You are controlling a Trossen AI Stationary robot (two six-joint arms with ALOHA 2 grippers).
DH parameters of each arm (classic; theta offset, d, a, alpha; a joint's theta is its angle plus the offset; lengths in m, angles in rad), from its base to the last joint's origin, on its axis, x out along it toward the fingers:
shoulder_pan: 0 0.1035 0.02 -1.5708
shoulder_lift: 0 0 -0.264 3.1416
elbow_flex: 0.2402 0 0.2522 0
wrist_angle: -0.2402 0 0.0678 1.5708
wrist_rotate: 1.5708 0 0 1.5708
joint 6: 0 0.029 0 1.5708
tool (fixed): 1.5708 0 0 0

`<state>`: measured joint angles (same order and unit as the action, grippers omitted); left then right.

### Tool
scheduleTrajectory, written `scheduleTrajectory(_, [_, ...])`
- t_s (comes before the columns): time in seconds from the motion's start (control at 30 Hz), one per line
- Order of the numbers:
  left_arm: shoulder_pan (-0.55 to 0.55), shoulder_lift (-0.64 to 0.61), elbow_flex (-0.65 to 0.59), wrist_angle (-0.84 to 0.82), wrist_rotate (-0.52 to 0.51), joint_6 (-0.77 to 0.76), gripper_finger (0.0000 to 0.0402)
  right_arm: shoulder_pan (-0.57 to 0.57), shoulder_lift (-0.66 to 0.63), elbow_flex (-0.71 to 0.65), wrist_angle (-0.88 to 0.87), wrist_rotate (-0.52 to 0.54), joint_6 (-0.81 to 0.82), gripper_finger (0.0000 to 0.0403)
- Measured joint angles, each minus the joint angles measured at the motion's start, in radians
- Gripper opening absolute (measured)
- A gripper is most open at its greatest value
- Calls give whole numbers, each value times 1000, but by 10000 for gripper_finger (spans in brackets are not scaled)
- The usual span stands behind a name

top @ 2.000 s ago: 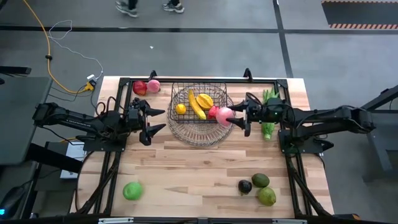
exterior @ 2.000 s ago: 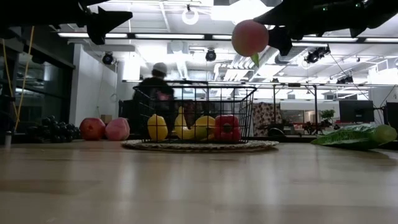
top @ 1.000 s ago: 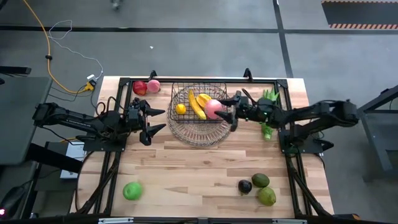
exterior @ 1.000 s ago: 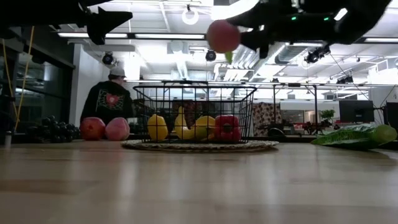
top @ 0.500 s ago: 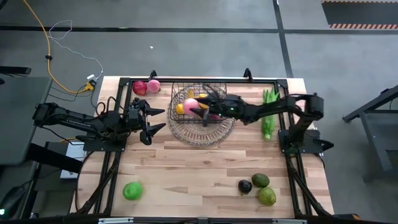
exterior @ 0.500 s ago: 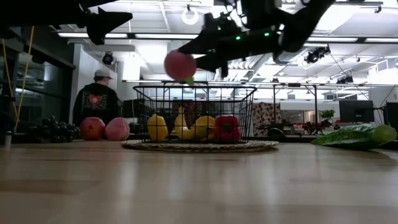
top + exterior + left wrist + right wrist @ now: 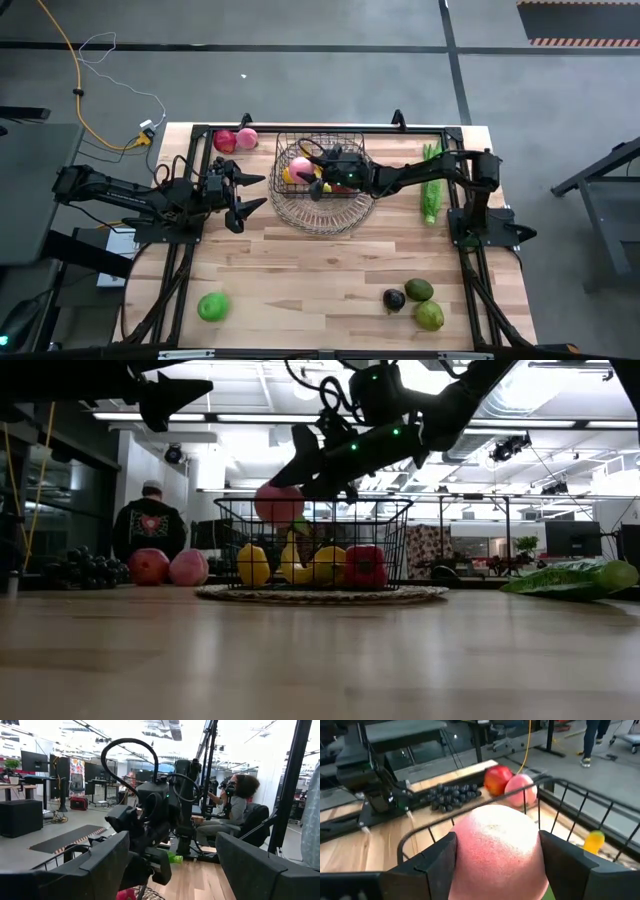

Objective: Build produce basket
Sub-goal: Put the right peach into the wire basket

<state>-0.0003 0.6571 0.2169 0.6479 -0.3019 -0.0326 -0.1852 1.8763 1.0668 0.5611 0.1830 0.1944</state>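
Note:
My right gripper (image 7: 310, 174) is shut on a pink round fruit (image 7: 302, 167) over the left part of the dark wire basket (image 7: 322, 134). In the low view the fruit (image 7: 278, 503) is level with the basket's rim (image 7: 380, 501). A banana (image 7: 318, 178), yellow pieces (image 7: 253, 564) and a red pepper (image 7: 365, 565) lie in the basket. My left gripper (image 7: 258, 191) is open and empty, held above the table left of the basket. My right gripper pinches the pink fruit between its two fingers (image 7: 432, 865), one on each opposite side (image 7: 465, 850). The fingers come from the table's right side, slanting down. The fruit is lifted clear, at the height of the basket's rim.
The basket stands on a wider round wire dish (image 7: 300, 218). A red apple (image 7: 225, 140), a pink fruit (image 7: 247, 138) and dark grapes (image 7: 452, 795) lie far left. Green pods (image 7: 431, 185) lie right. A green apple (image 7: 213, 306), a dark fruit (image 7: 394, 299) and two green fruits (image 7: 424, 303) lie near.
My right gripper has carried the pink fruit toward the table's left edge, across the basket from its right side to its left part. It has gone down until the fruit is level with the rim, and has stayed shut on it.

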Motion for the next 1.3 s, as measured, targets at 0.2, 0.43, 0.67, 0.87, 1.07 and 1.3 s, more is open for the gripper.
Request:
scheduleTrajectory(0.2, [0, 0, 0, 0, 0, 0, 284, -5, 0, 0, -48, -113, 52, 241])
scheduleTrajectory(0.43, [0, 0, 0, 0, 0, 0, 284, -5, 0, 0, -49, -113, 44, 241])
scheduleTrajectory(0.67, [0, 0, 0, 0, 0, 1, 284, -5, 0, -1, -57, -114, 51, 241])
scheduleTrajectory(0.87, [0, 0, 0, 0, 0, 1, 284, -5, 0, -1, -84, -115, 33, 241])
scheduleTrajectory(1.07, [0, 0, 0, 0, 0, 1, 284, -6, 0, -1, -135, -114, 32, 241])
scheduleTrajectory(1.3, [0, 0, 0, 0, 0, 1, 284, -5, 0, -2, -138, -115, 33, 241])
